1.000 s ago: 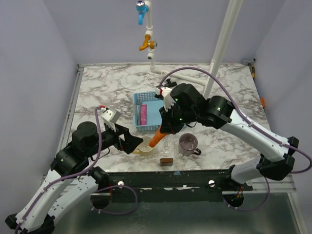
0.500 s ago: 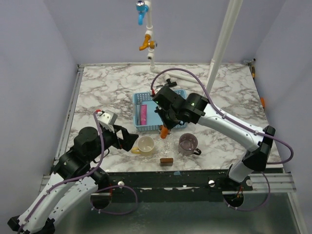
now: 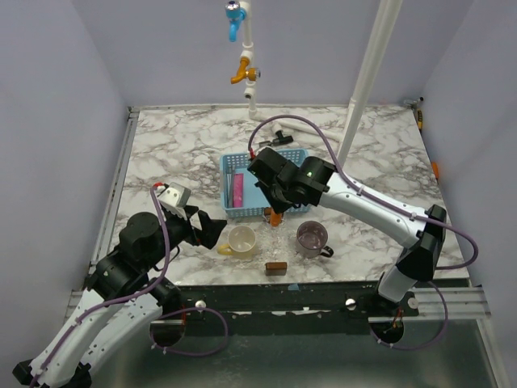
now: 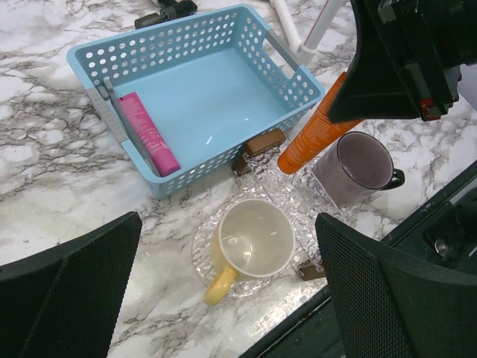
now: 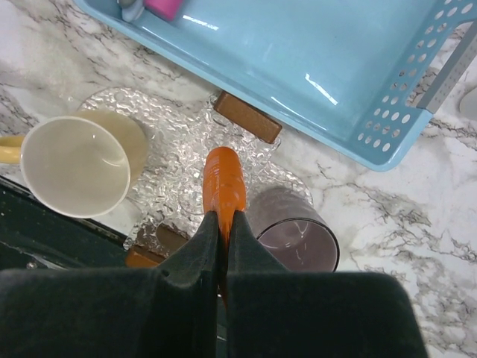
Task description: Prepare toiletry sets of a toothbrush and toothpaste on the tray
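Toward the near edge of the bench, our right gripper [image 5: 223, 224] pinches the orange toothpaste [image 5: 224, 183] by one end, its free end hanging between the yellow cup [image 4: 253, 239] and the purple cup [image 4: 358, 168]. Swung low, it could catch the blue basket [image 4: 291, 78] at its near wall (the toothbrush [image 4: 123, 119] lies inside, beside a pink tube [image 4: 147, 133]). Our left gripper [image 4: 227, 298] hangs spread and empty

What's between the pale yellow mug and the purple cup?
The clear textured tray, with the orange toothpaste tube pinched in the right gripper above it; the right wrist view shows it.
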Robot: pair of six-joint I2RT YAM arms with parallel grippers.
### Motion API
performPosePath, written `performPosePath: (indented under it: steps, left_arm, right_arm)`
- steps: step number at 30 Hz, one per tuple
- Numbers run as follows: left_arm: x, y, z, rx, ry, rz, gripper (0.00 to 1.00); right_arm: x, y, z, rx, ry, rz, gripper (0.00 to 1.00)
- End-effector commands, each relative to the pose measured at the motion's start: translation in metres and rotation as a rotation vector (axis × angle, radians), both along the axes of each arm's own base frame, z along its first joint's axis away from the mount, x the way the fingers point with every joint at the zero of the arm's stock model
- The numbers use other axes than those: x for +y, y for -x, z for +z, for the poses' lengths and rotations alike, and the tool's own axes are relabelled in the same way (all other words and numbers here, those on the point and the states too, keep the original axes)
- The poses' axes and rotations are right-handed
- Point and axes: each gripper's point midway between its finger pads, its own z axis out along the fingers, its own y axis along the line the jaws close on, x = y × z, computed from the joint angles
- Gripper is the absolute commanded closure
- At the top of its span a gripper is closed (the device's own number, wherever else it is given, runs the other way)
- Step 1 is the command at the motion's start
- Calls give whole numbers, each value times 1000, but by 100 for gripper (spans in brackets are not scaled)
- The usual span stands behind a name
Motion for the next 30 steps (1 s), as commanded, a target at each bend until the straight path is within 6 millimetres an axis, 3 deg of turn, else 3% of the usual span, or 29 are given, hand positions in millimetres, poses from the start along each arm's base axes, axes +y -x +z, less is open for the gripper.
performPosePath:
  steps: [1, 30]
  left_arm:
    - [3, -4, -4, -11, -15, 20, 1]
    - [4, -6, -7, -5, -24, 33, 1]
  right_arm:
    - [5, -5, -9, -22, 1, -21, 100]
    - [10, -5, -63, 6, -5, -54, 100]
